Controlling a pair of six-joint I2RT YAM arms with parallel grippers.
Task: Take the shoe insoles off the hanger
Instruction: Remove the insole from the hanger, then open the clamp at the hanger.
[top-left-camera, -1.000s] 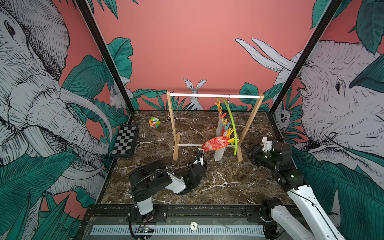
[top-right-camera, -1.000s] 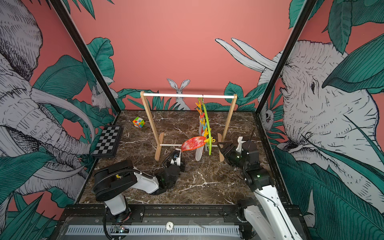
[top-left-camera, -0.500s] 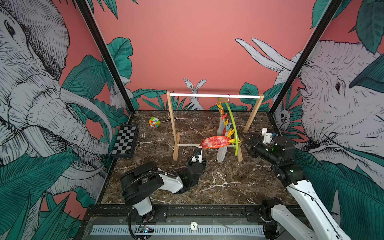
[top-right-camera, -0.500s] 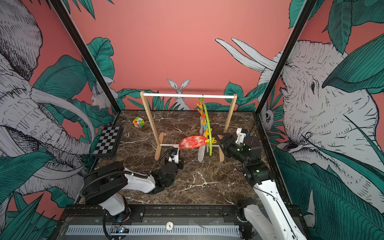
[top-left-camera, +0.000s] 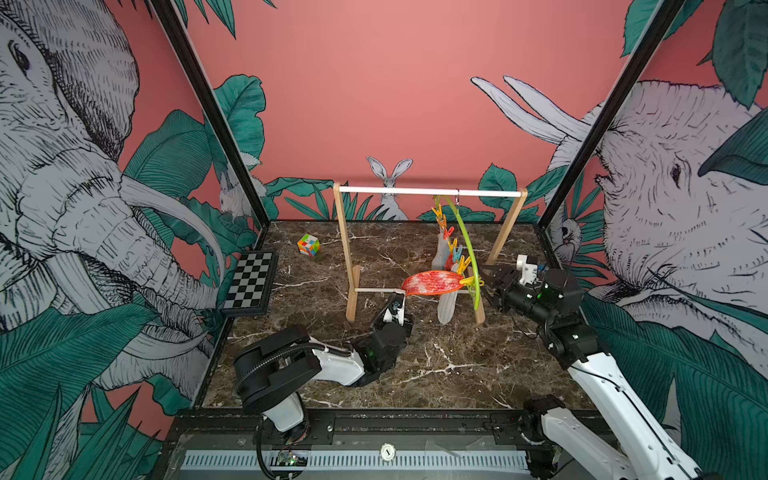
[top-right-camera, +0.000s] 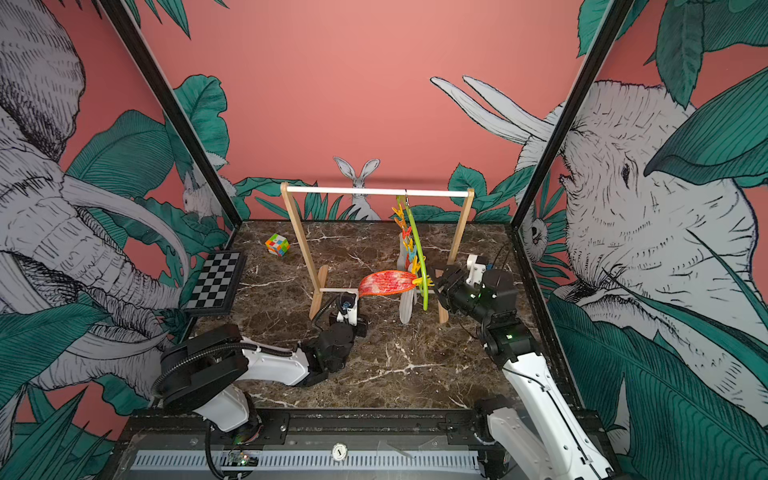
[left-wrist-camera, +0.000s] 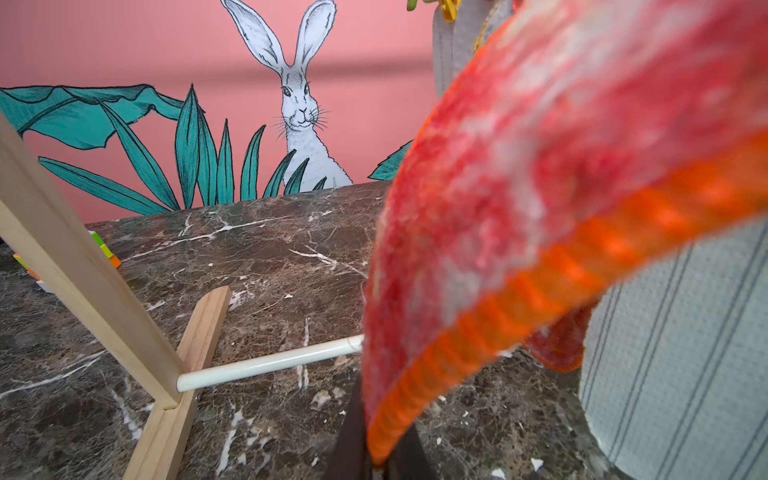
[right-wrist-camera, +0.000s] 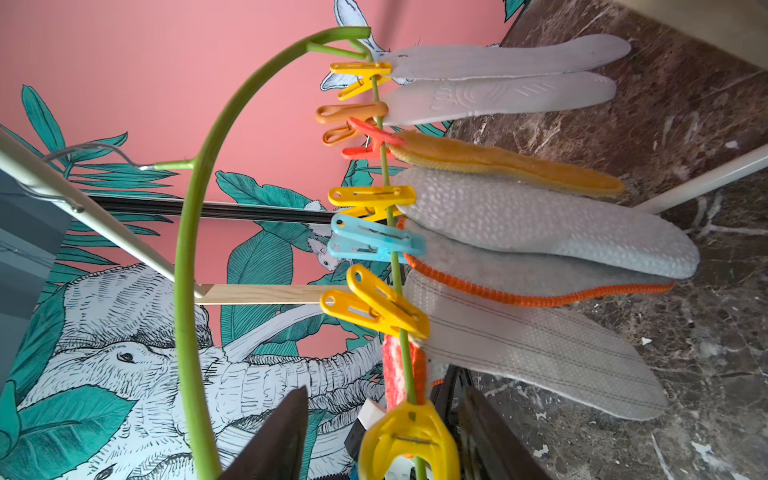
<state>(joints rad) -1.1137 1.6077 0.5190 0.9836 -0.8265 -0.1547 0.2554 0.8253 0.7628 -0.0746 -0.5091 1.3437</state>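
The lime-green hanger (top-left-camera: 467, 245) (right-wrist-camera: 187, 249) hangs from the rack's white rod, with several shoe insoles clipped in a row. A mottled red insole (top-left-camera: 432, 282) (left-wrist-camera: 540, 166) stretches out level from the lowest yellow clip (right-wrist-camera: 409, 436). My left gripper (top-left-camera: 397, 297) (left-wrist-camera: 376, 457) is shut on its free tip. My right gripper (top-right-camera: 436, 282) (right-wrist-camera: 384, 395) is open, its fingers standing either side of that yellow clip without touching it. White (right-wrist-camera: 519, 58), mustard (right-wrist-camera: 498, 162), blue-grey (right-wrist-camera: 540, 224) and striped white (right-wrist-camera: 540, 353) insoles hang alongside.
The wooden rack (top-left-camera: 347, 249) (left-wrist-camera: 83, 270) stands mid-table with a low white crossbar (left-wrist-camera: 270, 365) beside my left gripper. A colour cube (top-left-camera: 308, 244) lies at the back left. A chequered board (top-left-camera: 251, 284) leans at the left edge.
My right gripper has moved left and up to the hanger's lowest yellow clip. The left arm has drawn the red insole's tip out, so it lies more level.
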